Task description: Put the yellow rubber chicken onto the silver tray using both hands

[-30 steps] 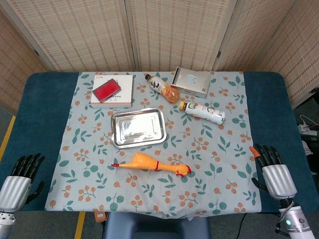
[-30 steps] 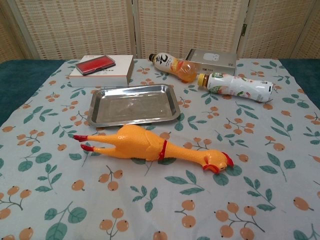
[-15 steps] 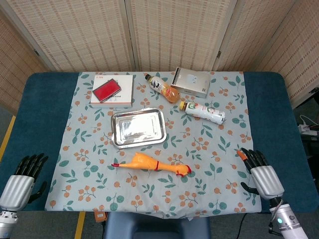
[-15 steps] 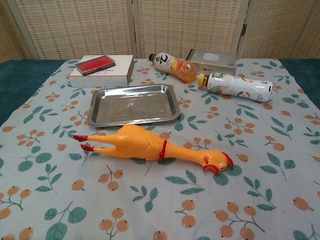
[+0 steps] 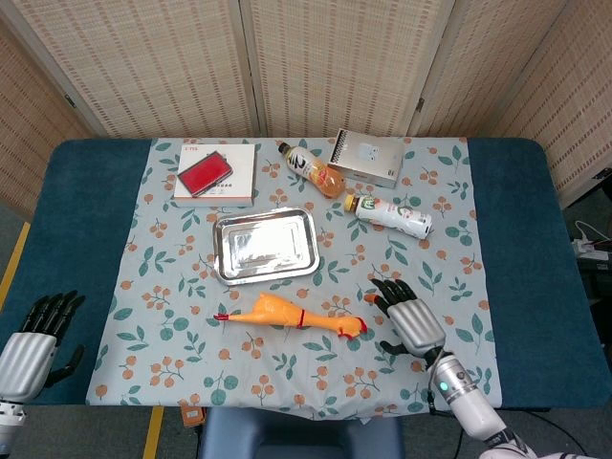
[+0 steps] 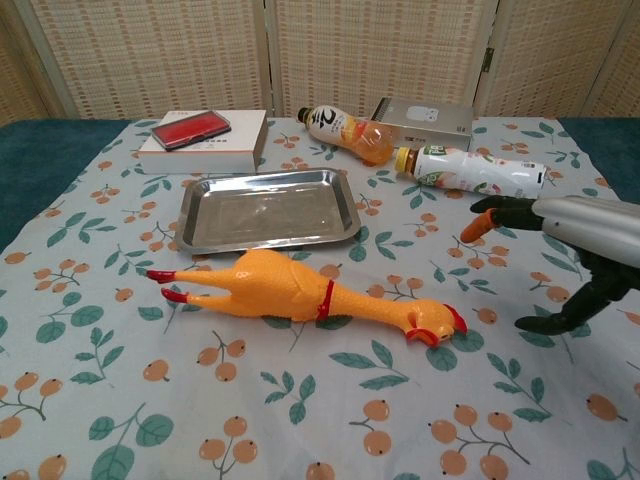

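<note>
The yellow rubber chicken [image 5: 290, 316] [image 6: 300, 294] lies on its side on the floral cloth, red feet to the left, head to the right. Just behind it sits the silver tray [image 5: 226, 269] [image 6: 200, 236], with nothing on it. My right hand [image 5: 409, 316] [image 6: 574, 243] hovers open right of the chicken's head, fingers spread, not touching it. My left hand [image 5: 34, 342] is open at the table's front left corner, far from the chicken, and shows only in the head view.
Behind the tray lie a white box with a red case [image 5: 214, 174], an orange drink bottle [image 5: 312, 169], a grey box [image 5: 367, 158] and a white bottle [image 5: 390, 214]. The cloth ends near the front table edge.
My right hand has swept left from the table's right edge to a spot close by the chicken's head and now shows in the chest view. The left hand has barely shifted.
</note>
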`<state>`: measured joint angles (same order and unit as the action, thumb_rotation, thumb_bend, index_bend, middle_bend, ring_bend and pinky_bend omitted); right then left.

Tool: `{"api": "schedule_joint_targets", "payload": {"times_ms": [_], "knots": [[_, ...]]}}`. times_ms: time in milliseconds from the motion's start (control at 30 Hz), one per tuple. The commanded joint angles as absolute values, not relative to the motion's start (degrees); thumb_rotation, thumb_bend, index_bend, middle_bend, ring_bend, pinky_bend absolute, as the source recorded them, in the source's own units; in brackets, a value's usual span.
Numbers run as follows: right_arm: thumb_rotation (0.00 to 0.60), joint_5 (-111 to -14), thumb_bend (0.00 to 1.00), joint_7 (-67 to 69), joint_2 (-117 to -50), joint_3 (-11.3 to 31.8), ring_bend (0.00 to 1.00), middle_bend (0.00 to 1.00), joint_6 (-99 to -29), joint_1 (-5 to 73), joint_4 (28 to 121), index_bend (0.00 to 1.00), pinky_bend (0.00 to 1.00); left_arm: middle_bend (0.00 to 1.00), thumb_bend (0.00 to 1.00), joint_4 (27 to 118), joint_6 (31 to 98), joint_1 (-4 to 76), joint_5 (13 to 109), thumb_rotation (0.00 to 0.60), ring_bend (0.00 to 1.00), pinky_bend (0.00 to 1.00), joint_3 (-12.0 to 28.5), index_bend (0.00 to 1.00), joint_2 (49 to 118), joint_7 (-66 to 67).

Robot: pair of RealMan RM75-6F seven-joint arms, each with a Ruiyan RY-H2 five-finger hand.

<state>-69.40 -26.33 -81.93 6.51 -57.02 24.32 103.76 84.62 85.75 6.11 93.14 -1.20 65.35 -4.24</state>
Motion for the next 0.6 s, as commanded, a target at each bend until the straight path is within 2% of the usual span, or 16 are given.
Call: {"api": "schedule_joint_targets", "payload": {"times_ms": [33, 333, 600], "knots": [[0.6, -59.6, 0.17, -33.4, -89.2, 9.7, 0.0, 0.0, -54.9, 29.7, 102.7, 0.25, 0.0, 0.0, 0.44, 84.7, 85.6, 6.2, 93.0, 0.6, 0.0, 0.05, -1.3, 0.0, 65.0, -4.7], [0.6, -47.1, 0.17, -38.6, -98.2, 12.3, 0.0, 0.0, -55.0, 37.2, 97.6, 0.31, 0.0, 0.0, 0.44, 84.9, 85.2, 6.4, 93.2, 0.6, 0.0, 0.05, -1.6, 0.0, 64.4, -6.0], [0.6, -41.8, 0.18, -41.4, -103.9, 12.8, 0.0, 0.0, -57.5, 41.5, 92.2, 0.33, 0.0, 0.0, 0.44, 85.4, 84.9, 6.8, 93.5, 0.6, 0.0, 0.05, -1.8, 0.0, 63.7, -6.9]]}}
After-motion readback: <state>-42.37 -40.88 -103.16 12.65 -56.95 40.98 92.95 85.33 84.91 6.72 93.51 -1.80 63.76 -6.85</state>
